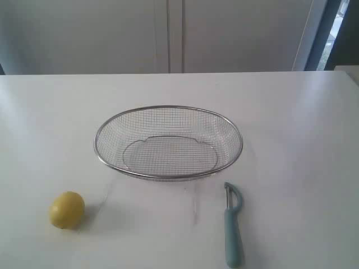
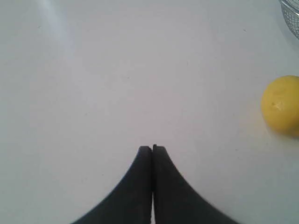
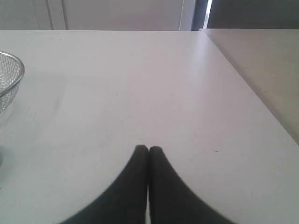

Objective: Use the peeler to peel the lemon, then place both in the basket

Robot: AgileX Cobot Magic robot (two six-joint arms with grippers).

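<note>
The yellow lemon (image 1: pixel 67 210) rests on the white table at the front left; the left wrist view shows the lemon (image 2: pixel 281 105) at its edge, well apart from my gripper. The teal-handled peeler (image 1: pixel 232 227) lies at the front right, blade end toward the basket. The wire mesh basket (image 1: pixel 168 110) stands in the middle with nothing in it. My left gripper (image 2: pixel 152 148) is shut on nothing, above bare table. My right gripper (image 3: pixel 148 149) is likewise shut and holds nothing. Neither arm appears in the exterior view.
The basket's rim (image 3: pixel 14 60) shows at the edge of the right wrist view. The table's side edge (image 3: pixel 243 84) runs past the right gripper, with a second surface (image 3: pixel 266 60) beyond it. Cabinet doors (image 1: pixel 168 33) stand behind the table.
</note>
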